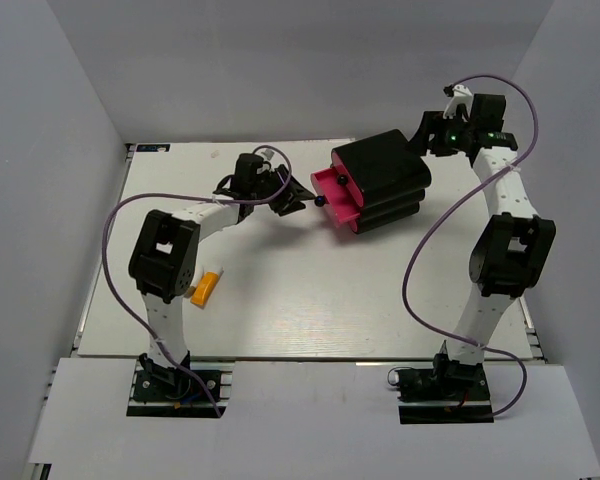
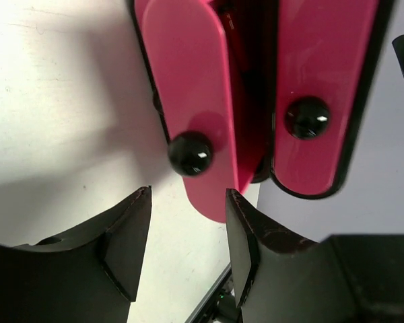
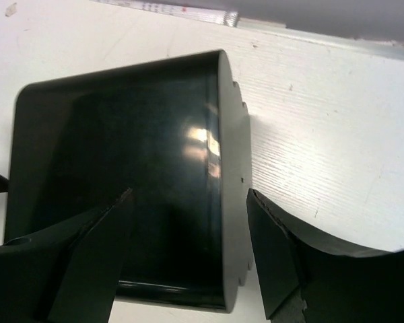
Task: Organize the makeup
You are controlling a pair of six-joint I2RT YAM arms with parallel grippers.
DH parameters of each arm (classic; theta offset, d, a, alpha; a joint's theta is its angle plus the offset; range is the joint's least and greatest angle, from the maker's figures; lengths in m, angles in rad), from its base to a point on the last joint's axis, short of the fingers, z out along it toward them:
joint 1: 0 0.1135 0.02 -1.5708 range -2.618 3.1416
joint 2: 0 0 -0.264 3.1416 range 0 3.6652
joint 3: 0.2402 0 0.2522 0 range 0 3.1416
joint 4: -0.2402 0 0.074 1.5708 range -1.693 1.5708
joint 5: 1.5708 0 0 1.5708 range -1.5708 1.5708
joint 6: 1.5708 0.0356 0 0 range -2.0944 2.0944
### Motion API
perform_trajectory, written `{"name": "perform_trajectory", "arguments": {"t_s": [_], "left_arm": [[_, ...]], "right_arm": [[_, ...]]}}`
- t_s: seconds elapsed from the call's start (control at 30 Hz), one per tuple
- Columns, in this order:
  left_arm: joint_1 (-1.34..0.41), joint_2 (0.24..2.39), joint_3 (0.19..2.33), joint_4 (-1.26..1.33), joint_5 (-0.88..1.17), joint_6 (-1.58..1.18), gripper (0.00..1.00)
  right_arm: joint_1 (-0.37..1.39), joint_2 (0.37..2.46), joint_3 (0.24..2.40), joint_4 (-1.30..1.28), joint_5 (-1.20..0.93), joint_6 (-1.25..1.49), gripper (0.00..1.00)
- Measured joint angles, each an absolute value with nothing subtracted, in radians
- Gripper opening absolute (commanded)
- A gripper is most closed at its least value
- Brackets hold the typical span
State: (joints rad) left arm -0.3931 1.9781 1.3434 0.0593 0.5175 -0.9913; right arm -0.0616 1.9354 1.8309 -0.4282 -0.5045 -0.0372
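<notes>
Of the makeup, only an orange tube (image 1: pixel 204 289) shows, lying on the table beside my left arm's elbow. The black box (image 1: pixel 385 178) stands at the back middle with a pink drawer (image 1: pixel 336 193) pulled out to the left. My left gripper (image 1: pixel 298 200) is open just short of that drawer; in its wrist view the drawer's black knob (image 2: pixel 190 153) sits right beyond the gripper (image 2: pixel 188 225), with nothing between the fingers (image 2: pixel 126 235). My right gripper (image 1: pixel 422 135) hovers open over the box's back end (image 3: pixel 121 168), its jaws apart on either side of the box's edge, not touching it.
A second pink drawer front with its own knob (image 2: pixel 307 118) stays shut next to the open one. The white table's back edge (image 3: pixel 310 33) runs close behind the box. Grey walls enclose the table on three sides.
</notes>
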Motion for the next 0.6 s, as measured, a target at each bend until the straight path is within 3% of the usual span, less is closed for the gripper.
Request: {"name": "perform_trajectory", "arguments": {"t_s": [0.23, 0.47, 0.6], "left_arm": [[-0.395, 2.064, 1.385, 0.102, 0.558, -1.013, 0.57], [-0.397, 2.118, 1.443, 0.144, 0.587, -1.040, 0.57], [-0.407, 2.160, 1.504, 0.138, 0.593, -1.047, 0.52]], "right_arm": [[-0.105, 1.971, 1.831, -0.448, -0.587, -0.040, 0.67], [-0.115, 2.005, 1.831, -0.452, -0.678, -0.057, 0.53], [-0.118, 2.012, 1.831, -0.455, -0.690, -0.067, 0.45]]}}
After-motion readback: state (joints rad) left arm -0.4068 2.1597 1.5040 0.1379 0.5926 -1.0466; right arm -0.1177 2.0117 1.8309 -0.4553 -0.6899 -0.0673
